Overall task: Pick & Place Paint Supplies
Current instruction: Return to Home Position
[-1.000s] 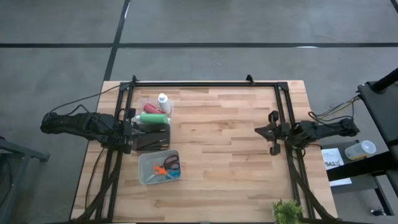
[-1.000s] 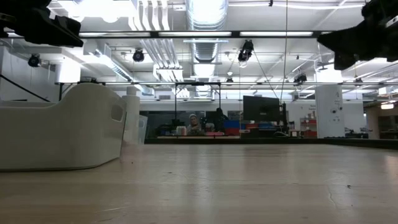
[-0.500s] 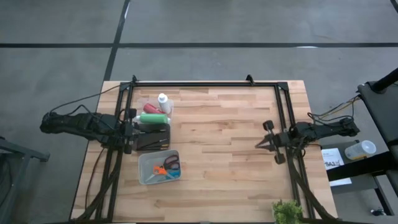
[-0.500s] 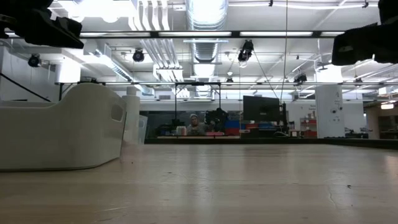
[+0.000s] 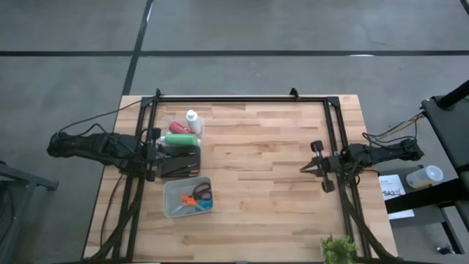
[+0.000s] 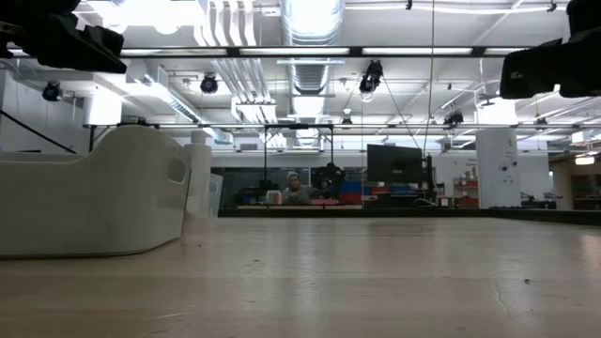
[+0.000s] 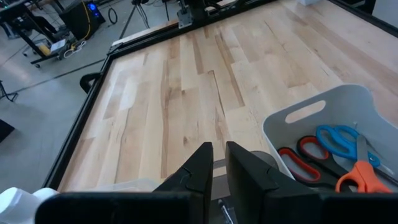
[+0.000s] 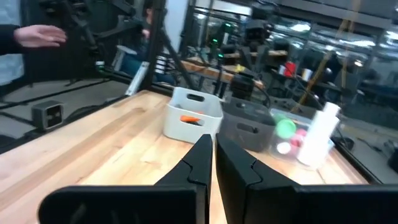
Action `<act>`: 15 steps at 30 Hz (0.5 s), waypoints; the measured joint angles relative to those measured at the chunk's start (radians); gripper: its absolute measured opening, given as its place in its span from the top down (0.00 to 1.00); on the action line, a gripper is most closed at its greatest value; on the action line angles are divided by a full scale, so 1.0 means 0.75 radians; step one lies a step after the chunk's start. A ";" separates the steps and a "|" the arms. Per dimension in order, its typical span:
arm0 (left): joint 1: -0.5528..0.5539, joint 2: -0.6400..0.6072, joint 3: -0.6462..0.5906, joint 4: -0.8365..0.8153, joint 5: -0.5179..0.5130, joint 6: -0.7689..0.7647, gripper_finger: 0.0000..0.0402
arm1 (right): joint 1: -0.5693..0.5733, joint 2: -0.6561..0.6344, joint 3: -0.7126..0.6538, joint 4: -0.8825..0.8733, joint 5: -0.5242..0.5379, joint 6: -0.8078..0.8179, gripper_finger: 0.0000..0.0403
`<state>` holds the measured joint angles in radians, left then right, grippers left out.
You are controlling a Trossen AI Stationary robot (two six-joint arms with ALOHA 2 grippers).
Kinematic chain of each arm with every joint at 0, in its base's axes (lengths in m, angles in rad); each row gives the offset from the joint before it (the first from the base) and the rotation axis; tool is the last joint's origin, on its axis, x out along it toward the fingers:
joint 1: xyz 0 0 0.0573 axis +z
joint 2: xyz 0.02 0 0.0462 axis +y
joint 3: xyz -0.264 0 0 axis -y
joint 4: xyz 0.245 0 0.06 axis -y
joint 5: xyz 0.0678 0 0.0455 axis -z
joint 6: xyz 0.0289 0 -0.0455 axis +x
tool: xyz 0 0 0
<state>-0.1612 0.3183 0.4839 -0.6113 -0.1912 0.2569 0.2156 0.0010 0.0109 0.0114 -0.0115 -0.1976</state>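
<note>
Three paint bottles sit together at the table's far left, in what looks like a clear box: a white bottle [image 5: 192, 117] upright, a green one [image 5: 178, 139] and a red one [image 5: 176, 127] lying. The right wrist view shows them too, the white bottle [image 8: 320, 134] and the green one [image 8: 286, 129]. I cannot make out any brushes. My left gripper [image 5: 156, 150] hovers at the left edge beside the bottles, its fingers [image 7: 213, 155] a narrow gap apart with nothing between them. My right gripper [image 5: 302, 169] hangs level at the right side, shut [image 8: 212, 146], and touches nothing.
A dark tray [image 5: 179, 165] lies next to the bottles. A pale bin [image 5: 188, 196] holding scissors [image 7: 336, 155] stands nearer the front. Black frame rails [image 5: 242, 97] run along the table's far and side edges. A small plant [image 5: 337, 249] sits at the near right corner. A person's hand [image 8: 37, 34] shows beyond the table.
My right gripper has rolled about its own axis and swung a little toward the table's near edge, ending level. It has stayed shut.
</note>
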 joint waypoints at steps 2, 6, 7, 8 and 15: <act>0.000 0.000 0.000 0.000 0.000 0.000 0.87 | -0.001 0.000 0.000 -0.002 0.016 0.019 0.96; 0.000 0.000 0.000 0.000 0.000 0.000 0.87 | -0.001 0.000 0.000 -0.009 0.016 0.052 0.96; 0.000 0.000 0.000 0.000 0.000 0.000 0.87 | -0.001 0.001 0.000 -0.012 0.016 0.053 0.96; 0.000 0.000 0.000 0.000 0.000 0.000 0.87 | 0.000 0.002 0.000 -0.012 0.016 0.053 0.96; 0.000 0.001 -0.002 0.134 0.003 -0.080 0.87 | 0.000 0.002 0.000 -0.011 0.016 0.054 0.96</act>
<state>-0.1614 0.3191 0.4828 -0.5106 -0.1889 0.1970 0.2157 0.0021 0.0109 0.0032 0.0002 -0.1574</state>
